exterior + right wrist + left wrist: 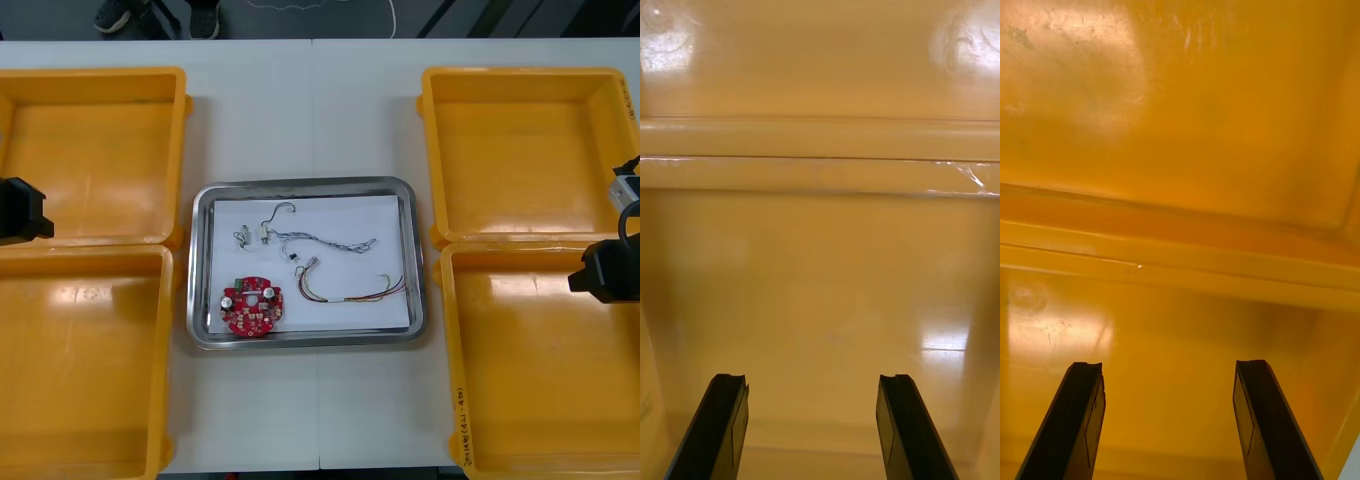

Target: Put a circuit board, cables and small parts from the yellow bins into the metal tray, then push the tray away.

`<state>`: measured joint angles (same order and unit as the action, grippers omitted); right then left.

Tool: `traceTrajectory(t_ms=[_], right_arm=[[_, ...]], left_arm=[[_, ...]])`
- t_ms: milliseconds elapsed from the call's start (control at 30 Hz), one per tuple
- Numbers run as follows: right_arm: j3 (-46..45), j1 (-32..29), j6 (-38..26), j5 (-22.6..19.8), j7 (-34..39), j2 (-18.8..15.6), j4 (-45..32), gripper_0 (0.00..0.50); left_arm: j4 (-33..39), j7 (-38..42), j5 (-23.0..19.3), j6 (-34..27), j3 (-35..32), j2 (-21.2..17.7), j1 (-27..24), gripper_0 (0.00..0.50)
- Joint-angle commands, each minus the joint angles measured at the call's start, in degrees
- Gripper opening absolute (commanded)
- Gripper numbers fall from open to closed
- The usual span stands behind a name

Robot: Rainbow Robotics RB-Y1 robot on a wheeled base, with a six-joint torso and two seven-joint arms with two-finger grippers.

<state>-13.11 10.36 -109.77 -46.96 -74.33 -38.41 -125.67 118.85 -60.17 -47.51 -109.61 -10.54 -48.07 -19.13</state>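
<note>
The metal tray [200,262], white inside, lies at the table's middle. In it are a round red circuit board [253,306] at the near left, a red and yellow cable [352,291] to its right, a twisted blue and white cable [332,242] above that, and small metal parts [249,236] with a thin dark cable [281,209] at the far left. My left gripper [1169,367] hangs open over the rims where the two left bins meet. Over the right near bin's floor, close to its far rim, my right gripper [812,382] is open, nothing between its fingers.
Two yellow bins stand on the left [95,150] [80,360] and two on the right [520,150] [545,370], flanking the tray. My left arm [20,209] sits at the left edge, my right arm [608,270] at the right edge. Bare table lies beyond the tray.
</note>
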Motion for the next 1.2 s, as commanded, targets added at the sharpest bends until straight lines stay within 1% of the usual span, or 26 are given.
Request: traceTrajectory(t_ms=[33,200,467,800,1000,1067,1200], right_arm=[[4.41,4.14,-0.23,-0.67,1.83,-3.08,-1.16,0.500],[9.24,7.84,-0.23,-0.85,2.09,-3.08,-1.07,0.500],[18.29,13.28,-0.23,-1.46,0.59,-2.99,-1.42,0.500],[27.70,17.06,-0.23,-2.78,-1.95,-3.17,-5.47,0.500],[31.48,19.26,-0.23,-3.05,-2.92,-2.82,-6.61,0.500],[33.15,20.58,-0.23,-3.13,-3.54,-2.29,-6.61,0.500],[36.13,22.34,-0.23,-2.17,-4.59,-1.15,-6.61,0.500]], left_arm=[[3.94,-3.63,-2.06,-0.39,-4.05,-2.12,3.66,0.500],[6.05,-9.79,-2.94,-0.39,-7.21,-2.12,7.26,0.500],[9.30,-16.03,-4.17,-0.39,-11.34,-2.12,12.71,0.500],[15.71,-17.61,-6.19,-0.39,-14.95,-2.12,20.00,0.500],[16.33,-17.43,-7.24,-0.39,-16.00,-2.12,21.85,0.500],[16.24,-17.08,-7.33,-0.39,-16.18,-1.59,22.03,0.500],[15.80,-16.47,-7.15,-0.39,-17.23,1.40,22.20,0.500]])
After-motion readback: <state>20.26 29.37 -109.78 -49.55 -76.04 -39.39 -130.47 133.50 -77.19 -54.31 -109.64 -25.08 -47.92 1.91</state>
